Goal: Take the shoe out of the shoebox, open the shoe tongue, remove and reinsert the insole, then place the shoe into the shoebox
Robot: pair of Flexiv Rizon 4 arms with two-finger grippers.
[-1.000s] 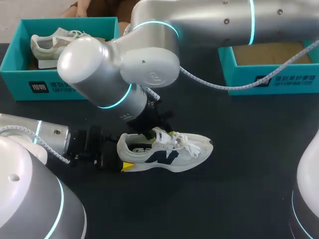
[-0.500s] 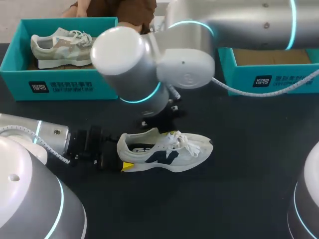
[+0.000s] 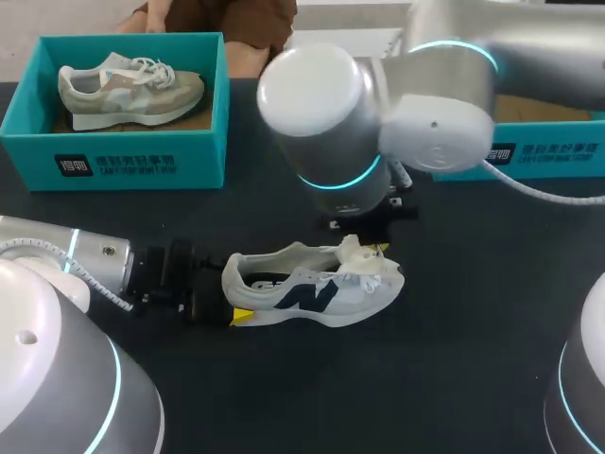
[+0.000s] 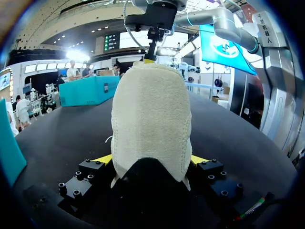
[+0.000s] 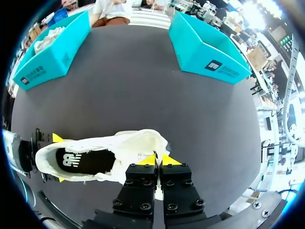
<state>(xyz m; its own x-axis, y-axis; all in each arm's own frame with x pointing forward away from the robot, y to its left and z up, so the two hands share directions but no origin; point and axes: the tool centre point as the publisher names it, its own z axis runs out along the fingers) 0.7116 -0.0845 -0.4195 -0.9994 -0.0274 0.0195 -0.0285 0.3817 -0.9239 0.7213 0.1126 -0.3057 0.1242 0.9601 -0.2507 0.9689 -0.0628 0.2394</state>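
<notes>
Two shoeboxes point(image 3: 113, 161) stand behind the shoe point(image 3: 312, 295) (one occupied).

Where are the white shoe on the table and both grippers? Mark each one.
white shoe point(image 3: 312, 295): head view, on its side panel.
left gripper point(image 4: 150, 160): left wrist view, midway between the yellow tips gripping the heel.
right gripper point(image 5: 158, 160): right wrist view, midway between the yellow tips pinching the tongue.
</notes>
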